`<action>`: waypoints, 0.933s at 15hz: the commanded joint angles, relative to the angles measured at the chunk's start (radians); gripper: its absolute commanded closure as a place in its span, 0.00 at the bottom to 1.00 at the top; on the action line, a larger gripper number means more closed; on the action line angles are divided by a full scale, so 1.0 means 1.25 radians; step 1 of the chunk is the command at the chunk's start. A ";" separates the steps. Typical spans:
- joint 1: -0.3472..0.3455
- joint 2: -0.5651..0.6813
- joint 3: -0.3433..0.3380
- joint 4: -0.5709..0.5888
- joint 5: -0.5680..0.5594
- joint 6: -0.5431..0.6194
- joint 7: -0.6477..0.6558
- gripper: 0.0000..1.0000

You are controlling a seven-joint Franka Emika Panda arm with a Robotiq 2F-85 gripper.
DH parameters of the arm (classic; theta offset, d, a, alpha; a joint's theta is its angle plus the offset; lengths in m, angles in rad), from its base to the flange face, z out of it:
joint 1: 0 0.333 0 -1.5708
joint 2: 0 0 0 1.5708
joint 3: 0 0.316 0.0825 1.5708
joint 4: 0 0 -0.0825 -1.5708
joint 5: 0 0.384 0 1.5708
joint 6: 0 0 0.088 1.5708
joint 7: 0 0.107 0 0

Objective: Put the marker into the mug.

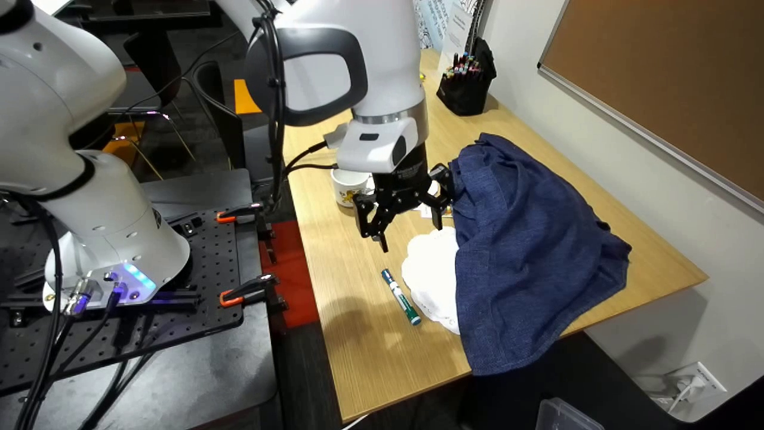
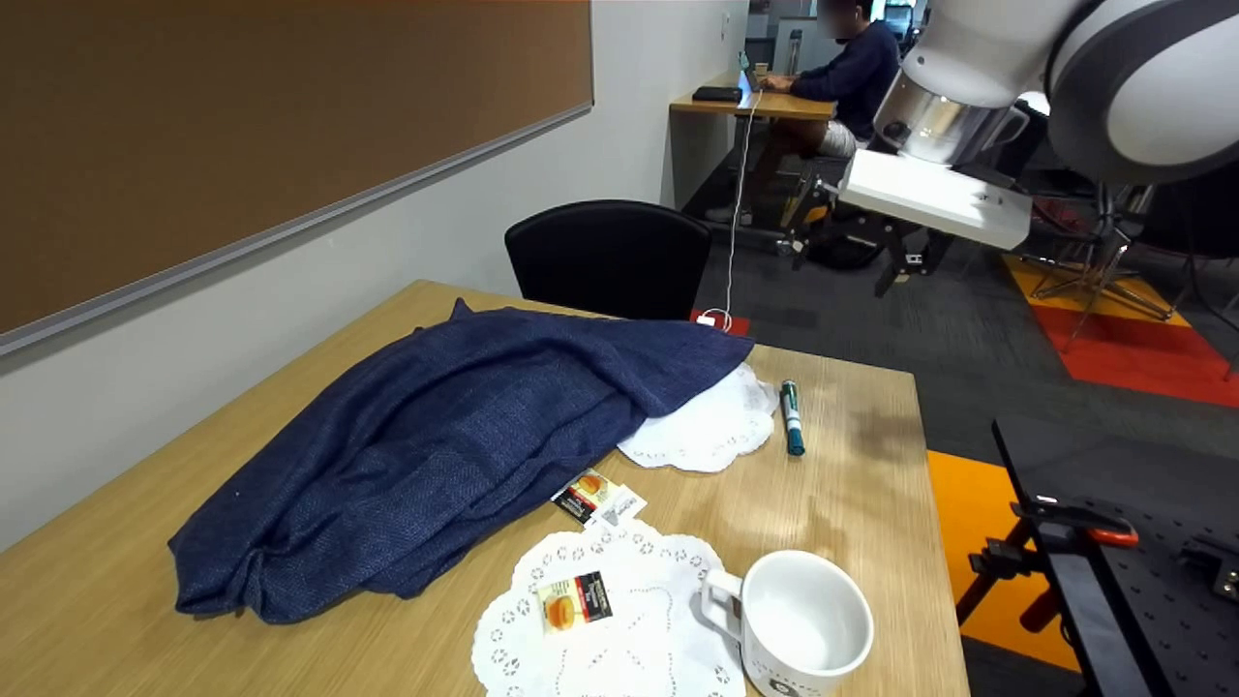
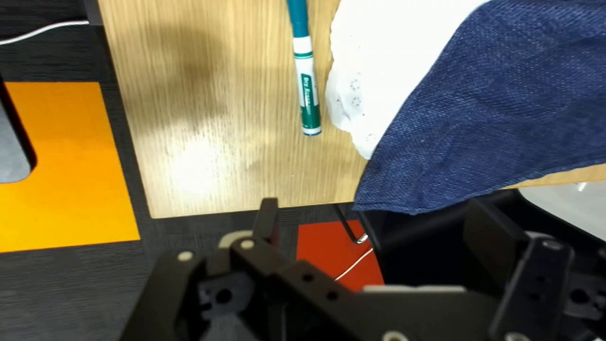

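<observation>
Wooden table (image 2: 745,503), brown board (image 2: 290,126), blue cloth (image 2: 445,445) (rumpled), marker (image 2: 793,416), mug (image 2: 803,620)

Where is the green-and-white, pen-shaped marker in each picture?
In an exterior view: the marker is below centre, slightly right.
In an exterior view: the marker is right, slightly below centre.
Wrist view: the marker is top centre, cut by the edge.
Shared landmark: the dark-blue woven cloth, in all three.

exterior views angled down, facing opposite ways along the table (image 1: 376,370), wrist view nearer, overhead — marker (image 3: 307,78) in all
</observation>
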 commanded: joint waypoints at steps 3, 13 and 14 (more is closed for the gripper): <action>0.040 0.094 -0.099 0.012 -0.105 0.033 0.074 0.00; 0.081 0.212 -0.119 -0.025 -0.034 0.263 -0.017 0.00; 0.081 0.224 -0.112 -0.029 -0.022 0.280 -0.025 0.00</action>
